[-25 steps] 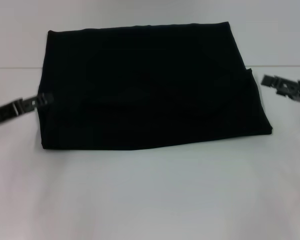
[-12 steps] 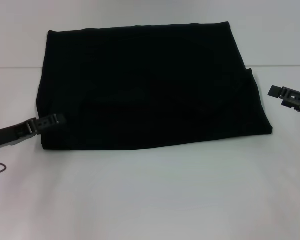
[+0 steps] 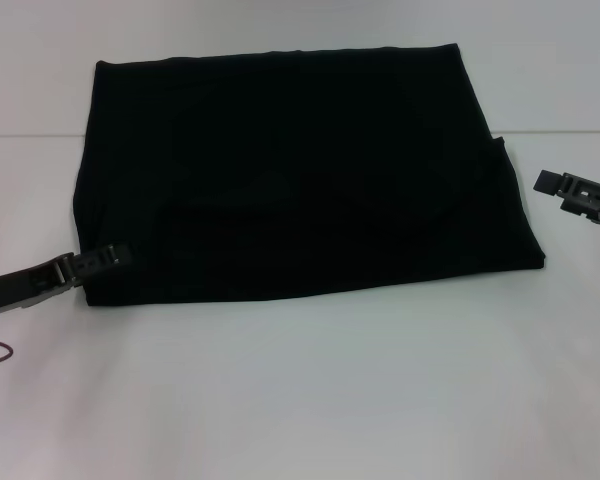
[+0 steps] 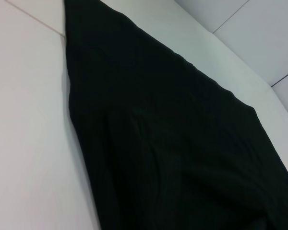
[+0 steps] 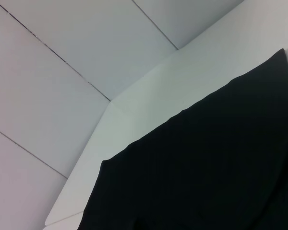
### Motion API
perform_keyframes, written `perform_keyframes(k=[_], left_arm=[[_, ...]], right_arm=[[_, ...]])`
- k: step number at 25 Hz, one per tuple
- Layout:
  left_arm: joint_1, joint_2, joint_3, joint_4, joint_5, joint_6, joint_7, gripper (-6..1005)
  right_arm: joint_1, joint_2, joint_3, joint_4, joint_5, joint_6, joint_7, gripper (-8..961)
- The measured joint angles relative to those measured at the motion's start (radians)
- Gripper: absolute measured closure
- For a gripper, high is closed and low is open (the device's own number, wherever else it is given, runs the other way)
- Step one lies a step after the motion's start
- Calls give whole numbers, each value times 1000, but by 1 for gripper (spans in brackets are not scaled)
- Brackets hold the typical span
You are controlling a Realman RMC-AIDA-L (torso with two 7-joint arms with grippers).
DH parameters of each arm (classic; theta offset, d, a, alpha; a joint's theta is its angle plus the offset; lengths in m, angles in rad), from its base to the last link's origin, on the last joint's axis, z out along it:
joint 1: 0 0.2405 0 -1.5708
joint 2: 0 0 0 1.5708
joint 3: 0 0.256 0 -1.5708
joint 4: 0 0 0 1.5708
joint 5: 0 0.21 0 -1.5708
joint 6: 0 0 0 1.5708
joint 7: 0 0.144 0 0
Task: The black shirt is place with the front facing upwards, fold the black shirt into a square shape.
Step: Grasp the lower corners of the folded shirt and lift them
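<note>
Right by the left hand (image 3: 105,258), the black shirt (image 3: 300,170) lies folded on the white desk (image 3: 310,390). That hand has dropped to its near corner, likely for another fold. Right hand (image 3: 560,185) waits beside it. I cannot tell whether either hand is open.

Left hand (image 3: 108,257) reaches low inward; right hand (image 3: 552,181) hangs farther out.

The black shirt (image 3: 300,170) is seen lying flat on the white worktop (image 3: 310,390), folded into a roughly four-sided shape that is wider at the near edge than at the far edge. Only plain black cloth is shown on top. A second layer is visible along its right side.
</note>
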Motion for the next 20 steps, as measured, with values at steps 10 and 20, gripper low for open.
perform_keyframes(k=[10, 20], left_arm=[[7, -14, 7, 4, 1, 10, 0, 77], [-2, -17, 7, 2, 35, -32, -31, 167]], right_arm=[[-6, 4, 10, 0, 1, -4, 0, 97], [-3, 8, 11, 0, 1, -5, -1, 101]])
